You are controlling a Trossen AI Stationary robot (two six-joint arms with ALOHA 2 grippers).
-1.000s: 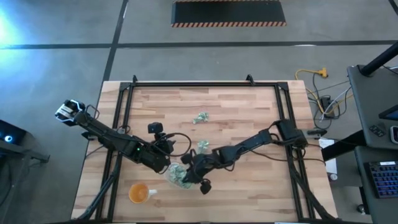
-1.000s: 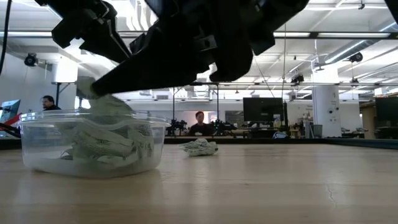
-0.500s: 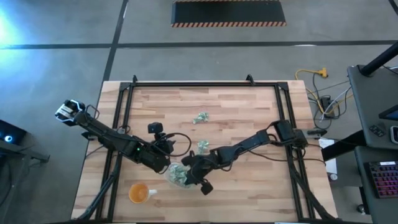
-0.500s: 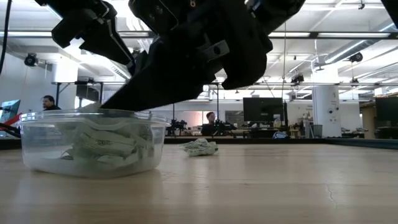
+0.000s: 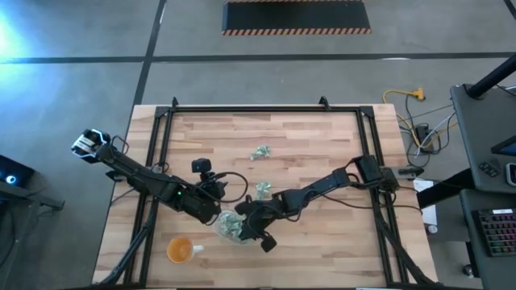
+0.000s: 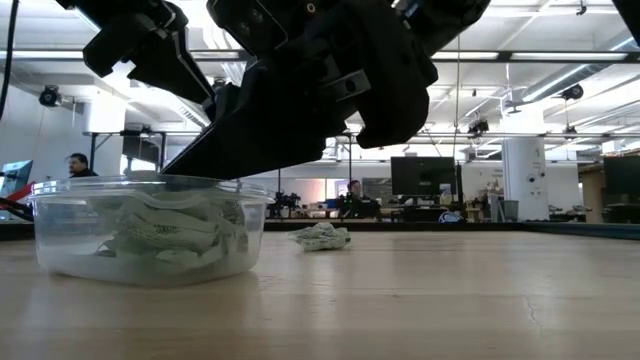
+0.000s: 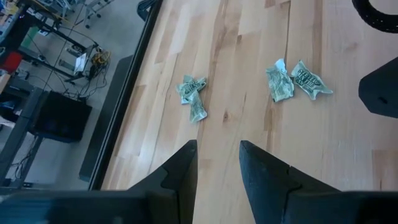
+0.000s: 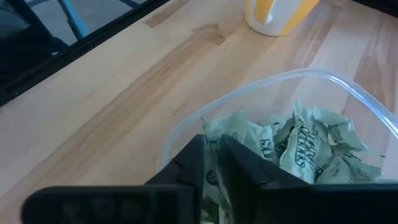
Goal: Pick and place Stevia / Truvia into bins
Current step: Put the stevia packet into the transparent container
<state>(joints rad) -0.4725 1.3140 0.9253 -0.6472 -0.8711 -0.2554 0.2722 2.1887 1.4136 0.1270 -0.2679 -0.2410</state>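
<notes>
The right gripper's (image 8: 214,163) fingers (image 8: 186,165) stand slightly apart over a packet (image 8: 212,171), inside the clear tub (image 5: 228,225) near the table's (image 5: 322,153) front edge. The left gripper's (image 7: 217,163) fingers are apart and empty, high above the table behind the tub. Loose packets (image 5: 260,151) lie farther on open wood.

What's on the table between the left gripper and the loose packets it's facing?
Nothing: in the left wrist view only bare wood lies between the left gripper and the loose packets, which lie apart on the table.
</notes>
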